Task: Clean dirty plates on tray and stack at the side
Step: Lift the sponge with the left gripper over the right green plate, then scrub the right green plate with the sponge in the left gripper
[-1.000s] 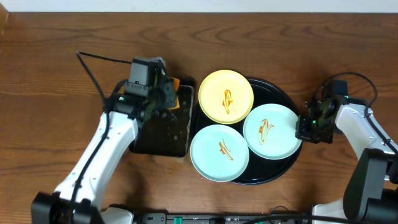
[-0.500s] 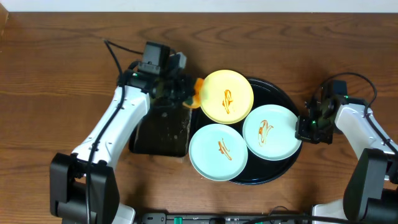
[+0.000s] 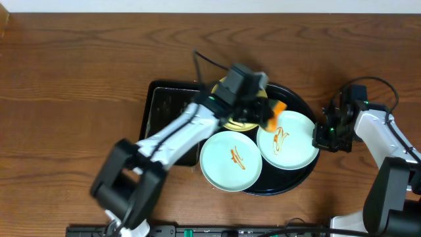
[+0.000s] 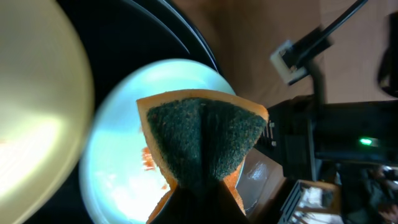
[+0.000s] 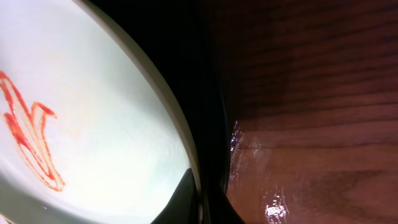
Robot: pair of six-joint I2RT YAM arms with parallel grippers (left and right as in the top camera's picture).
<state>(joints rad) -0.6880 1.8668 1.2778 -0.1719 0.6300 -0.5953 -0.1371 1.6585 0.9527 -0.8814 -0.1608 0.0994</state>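
My left gripper [image 3: 268,110] is shut on an orange sponge [image 3: 279,107] with a dark green scouring face [image 4: 202,140]. It holds the sponge over the far edge of the right mint-blue plate [image 3: 293,148], which has an orange sauce squiggle. The pale yellow plate [image 3: 229,122] is mostly hidden under my left wrist. The second mint-blue plate [image 3: 231,160] sits at the tray's front left with its squiggle. All three plates lie on the round black tray [image 3: 297,100]. My right gripper [image 3: 322,136] pinches the right plate's outer rim [image 5: 180,143] at the tray edge.
A rectangular black pan [image 3: 168,105] lies left of the tray, partly under my left arm. Bare wooden table [image 3: 79,79] surrounds everything. My right arm and its cable [image 3: 378,128] stand just right of the tray.
My left arm has swung right from over the pan, across the yellow plate, carrying the sponge to the right mint-blue plate. The right arm has not moved.
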